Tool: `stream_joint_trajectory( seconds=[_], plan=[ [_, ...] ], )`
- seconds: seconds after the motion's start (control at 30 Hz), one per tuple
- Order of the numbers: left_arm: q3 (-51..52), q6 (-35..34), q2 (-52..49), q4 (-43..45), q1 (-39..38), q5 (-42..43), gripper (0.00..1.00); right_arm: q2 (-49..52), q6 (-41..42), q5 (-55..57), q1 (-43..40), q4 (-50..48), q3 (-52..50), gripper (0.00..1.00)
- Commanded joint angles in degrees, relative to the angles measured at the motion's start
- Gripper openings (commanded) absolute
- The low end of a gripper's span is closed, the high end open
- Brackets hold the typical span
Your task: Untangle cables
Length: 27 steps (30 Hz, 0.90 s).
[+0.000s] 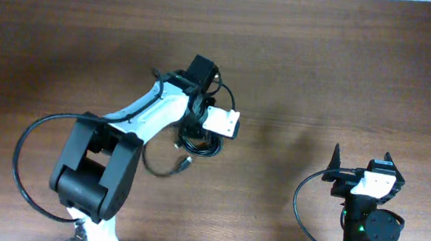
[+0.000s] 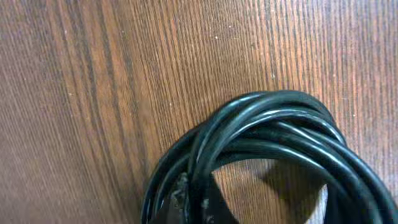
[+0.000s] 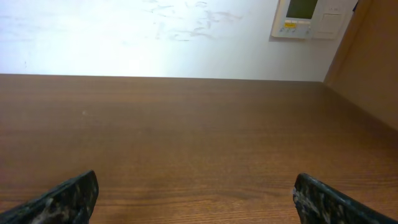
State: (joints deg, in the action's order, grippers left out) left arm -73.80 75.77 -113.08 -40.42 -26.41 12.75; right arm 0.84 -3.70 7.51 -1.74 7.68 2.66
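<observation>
The cables [image 1: 201,144] lie as a small black coiled bunch on the brown table, just left of centre. One strand trails down-left to a small plug end [image 1: 184,164]. My left gripper [image 1: 194,137] is down on the bunch. In the left wrist view the coil [image 2: 280,124] sits at the lower right, and my fingertips [image 2: 194,202] sit close together with a strand pinched between them. My right gripper [image 1: 361,160] is far to the right, near the front edge. In the right wrist view its fingers [image 3: 199,199] are spread wide with nothing between them.
The wooden table [image 1: 353,72] is bare around the bunch. A thick black robot wire [image 1: 26,155] loops at the left arm's base, and another [image 1: 300,201] curves beside the right arm. A wall panel [image 3: 308,17] shows beyond the table's far edge.
</observation>
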Motion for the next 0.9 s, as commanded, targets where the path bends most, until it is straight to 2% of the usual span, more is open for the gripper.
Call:
stream_joint_trajectory(
  seconds=[0.0, 0.07, 0.13, 0.2, 0.23, 0.27, 0.3, 0.33, 0.37, 0.4, 0.47, 0.5, 0.53, 0.57, 0.63, 0.67, 0.7, 0.73, 0.8, 0.87],
  plan=[
    [-2.93, -8.28, -1.31, 1.01, -0.96, -8.44, 0.0, -0.44, -0.37, 0.28, 0.22, 0.0, -0.61, 0.99],
    [-5.84, -15.74, -1.01, 1.01, -0.92, -10.08, 0.0, -0.44, -0.37, 0.28, 0.22, 0.0, -0.61, 0.98],
    [-9.53, -29.75, -1.01, 1.18, -0.81, -10.25, 0.0, -0.44, -0.37, 0.28, 0.22, 0.0, -0.61, 0.99],
    [-12.81, -49.68, -1.01, 1.38, -0.79, -10.25, 0.0, -0.44, -0.37, 0.28, 0.22, 0.0, -0.61, 0.98],
    [-13.94, -64.63, -1.01, 1.4, -0.81, -10.23, 0.0, -0.44, -0.37, 0.28, 0.22, 0.0, -0.61, 0.99],
    [-14.16, -75.89, -1.01, 1.36, -0.81, -10.21, 0.0, -0.44, -0.37, 0.28, 0.22, -0.02, -0.61, 0.99],
    [-14.16, -83.87, -1.01, 0.35, -0.81, -10.21, 0.0, -0.44, -0.37, 0.28, 0.22, 0.0, -0.61, 0.99],
    [-14.16, -88.87, -1.01, -0.83, -0.79, -10.21, 0.0, -0.44, -0.37, 0.28, 0.22, 0.0, -0.61, 0.99],
    [-14.16, -99.76, -1.01, -2.25, -0.81, -9.62, 0.0, -0.44, -0.37, 0.28, 0.22, 0.0, -0.61, 0.98],
    [-14.14, -106.92, -1.03, -3.45, -0.81, -8.63, 0.0, -0.44, -0.37, 0.28, 0.22, 0.0, -0.61, 0.98],
    [-14.1, -117.02, -1.03, -5.49, -0.81, -4.22, 0.03, -0.44, -0.37, 0.28, 0.22, -0.02, -0.61, 0.99],
    [-14.1, -117.57, -1.03, -5.75, -0.81, -1.9, 0.05, -0.44, -0.37, 0.28, 0.22, 0.0, -0.61, 0.99],
    [-14.1, -117.52, -1.03, -5.7, -0.81, -1.88, 0.29, -0.44, -0.37, 0.28, 0.22, 0.0, -0.61, 0.98],
    [-14.1, -116.65, -1.03, -5.62, -0.81, -4.2, 0.99, -0.44, -0.37, 0.28, 0.22, 0.0, -0.61, 0.99],
    [-14.1, -107.23, -1.03, -4.22, -0.79, -16.31, 0.99, -0.44, -0.37, 0.28, 0.22, 0.0, -0.61, 0.99],
    [-14.1, -104.3, -1.03, -4.2, -0.79, -19.28, 0.99, -0.44, -0.37, 0.28, 0.22, 0.0, -0.61, 0.98],
    [-14.1, -102.99, -1.03, -4.24, -0.81, -18.67, 1.0, -0.44, -0.37, 0.28, 0.22, 0.0, -0.61, 0.99],
    [-14.1, -102.86, -1.27, -4.42, -0.9, -17.42, 0.88, -0.44, -0.37, 0.28, 0.22, 0.0, -0.61, 0.99],
    [-14.05, -102.92, -2.99, -4.2, -0.96, -15.89, 0.77, -0.44, -0.37, 0.28, 0.22, 0.0, -0.61, 0.99],
    [-14.05, -102.95, -5.46, -4.24, -0.96, -13.05, 0.75, -0.44, -0.37, 0.28, 0.22, 0.0, -0.61, 0.98]
  ],
)
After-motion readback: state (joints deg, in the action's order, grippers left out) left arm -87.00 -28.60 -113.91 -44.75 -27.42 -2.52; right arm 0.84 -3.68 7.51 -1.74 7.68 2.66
